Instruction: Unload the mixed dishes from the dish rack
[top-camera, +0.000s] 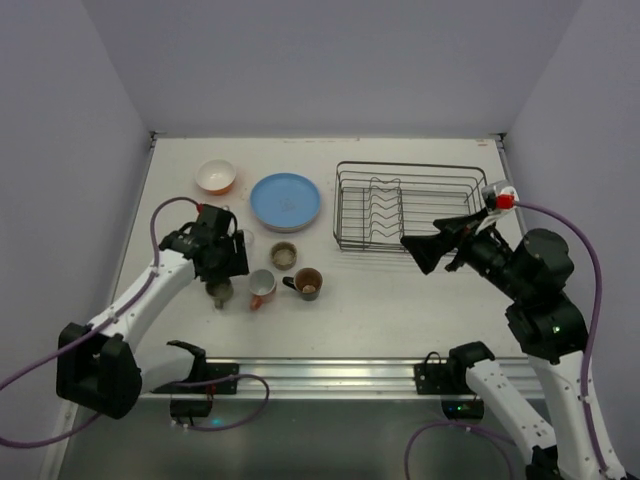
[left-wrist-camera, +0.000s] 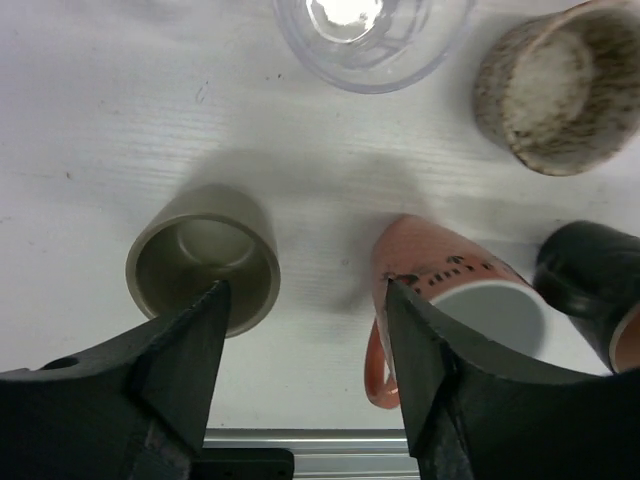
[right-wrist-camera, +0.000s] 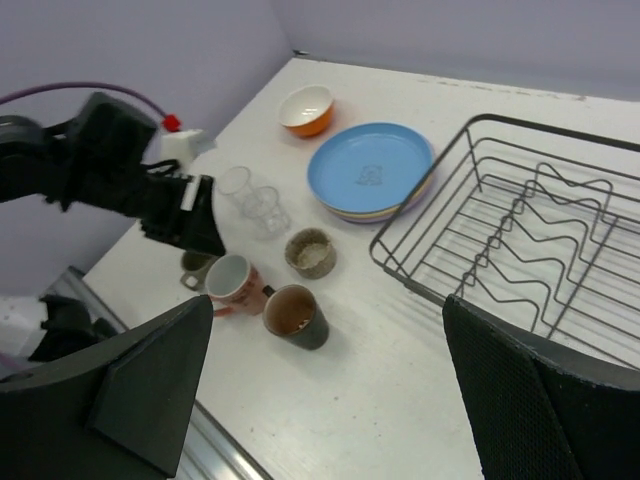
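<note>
The dish rack stands empty at the back right; it also shows in the right wrist view. A blue plate tops the plate stack to its left, with the orange bowl beyond. The beige mug, pink mug, brown mug and olive mug stand on the table. My left gripper is open and empty, above the gap between the olive mug and the pink mug. A clear glass stands just beyond. My right gripper is open and empty, raised in front of the rack.
Two clear glasses stand close behind the mugs beside the left arm. The table's metal front rail runs along the near edge. Walls enclose the table on three sides.
</note>
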